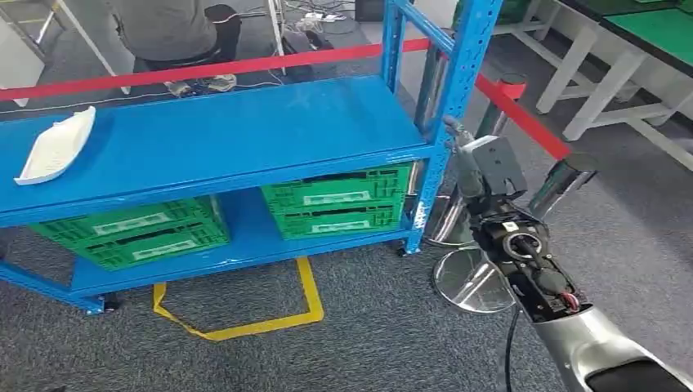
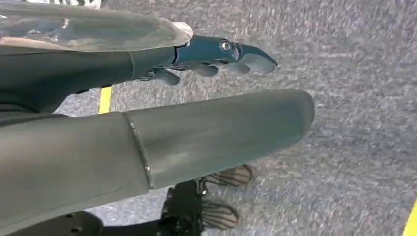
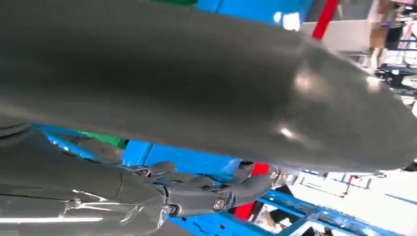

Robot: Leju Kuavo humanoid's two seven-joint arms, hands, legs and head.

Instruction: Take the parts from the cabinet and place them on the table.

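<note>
Right hand point(image 1: 478, 163) of mine is raised just right of the blue cabinet point(image 1: 245, 139) post, fingers point(image 3: 216, 189) loosely extended around nothing. Left hand point(image 2: 211, 54) hangs over grey carpet, fingers apart, empty. One white part point(image 1: 55, 145) lies at the far left of the cabinet's top shelf, above green crates point(image 1: 339, 200).
</note>
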